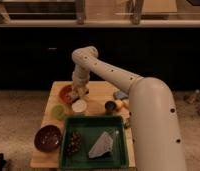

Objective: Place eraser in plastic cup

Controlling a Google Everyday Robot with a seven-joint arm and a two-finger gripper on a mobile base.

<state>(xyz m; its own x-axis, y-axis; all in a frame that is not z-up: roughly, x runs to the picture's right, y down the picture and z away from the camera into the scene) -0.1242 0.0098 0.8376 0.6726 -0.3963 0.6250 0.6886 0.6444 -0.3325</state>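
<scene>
The plastic cup (58,111) is small, round and yellow-green, and stands at the left of the wooden table (100,91). My gripper (80,92) hangs over the far part of the table, between a red-orange bowl (67,93) and the white cup (79,105), up and to the right of the plastic cup. I cannot make out the eraser; it may be hidden at the gripper. My white arm (143,100) reaches in from the right foreground.
A brown bowl (47,138) sits at the front left. A green tray (119,125) holds a dark lumpy object (74,141) and a grey wedge (102,145). A small dark cup (110,105), a blue item (120,94) and a yellow item (121,104) lie by my arm.
</scene>
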